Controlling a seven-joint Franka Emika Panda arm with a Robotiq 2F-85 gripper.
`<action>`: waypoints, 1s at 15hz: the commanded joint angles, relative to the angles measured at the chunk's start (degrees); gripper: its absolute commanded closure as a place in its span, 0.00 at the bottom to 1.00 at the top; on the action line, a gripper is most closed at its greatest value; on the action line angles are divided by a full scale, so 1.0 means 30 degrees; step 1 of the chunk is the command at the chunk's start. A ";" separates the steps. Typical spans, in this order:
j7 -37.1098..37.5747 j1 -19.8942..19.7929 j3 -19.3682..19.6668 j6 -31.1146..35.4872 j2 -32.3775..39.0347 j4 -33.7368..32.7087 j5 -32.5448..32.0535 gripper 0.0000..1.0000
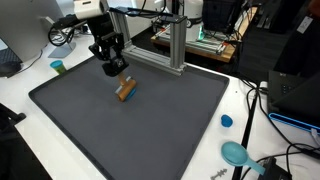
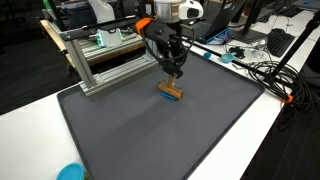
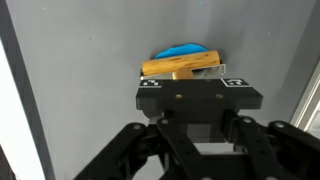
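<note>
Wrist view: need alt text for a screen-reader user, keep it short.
A black claw rises from the bottom of the frame, close over a small wooden object with a blue part behind it. The object is low over a grey mat. The claw is partly closed and holds the object.

Dark grey mat on a white table, aluminium frame behind, black cables, cluttered lab benches
</note>
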State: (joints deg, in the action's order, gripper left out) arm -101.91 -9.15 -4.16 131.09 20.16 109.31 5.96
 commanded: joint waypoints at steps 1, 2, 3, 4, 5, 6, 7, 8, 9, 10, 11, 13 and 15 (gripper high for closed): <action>-0.0439 0.0114 -0.0236 -0.0117 0.0778 0.0163 0.0705 0.78; -0.0323 0.0164 -0.0191 -0.0084 0.0795 0.0173 0.0558 0.78; -0.0285 0.0175 -0.0180 -0.0097 0.0804 0.0169 0.0526 0.78; -0.0270 0.0176 -0.0169 -0.0073 0.0801 0.0180 0.0512 0.78; -0.0325 0.0154 -0.0191 -0.0093 0.0807 0.0177 0.0567 0.78; -0.0370 0.0129 -0.0218 -0.0094 0.0800 0.0189 0.0640 0.78; -0.0473 0.0084 -0.0274 -0.0127 0.0841 0.0181 0.0784 0.78; -0.0482 0.0071 -0.0298 -0.0107 0.0876 0.0192 0.0876 0.78; -0.0577 0.0029 -0.0355 -0.0123 0.0923 0.0194 0.1065 0.78; -0.0663 -0.0009 -0.0405 -0.0117 0.0962 0.0215 0.1260 0.78; -0.0733 -0.0036 -0.0435 -0.0118 0.0991 0.0224 0.1422 0.78; -0.0893 -0.0102 -0.0475 -0.0136 0.1059 0.0246 0.1808 0.78; -0.0949 -0.0122 -0.0444 -0.0147 0.1110 0.0254 0.2148 0.78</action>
State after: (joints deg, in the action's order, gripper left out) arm -102.48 -9.16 -4.52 130.31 20.33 109.31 8.94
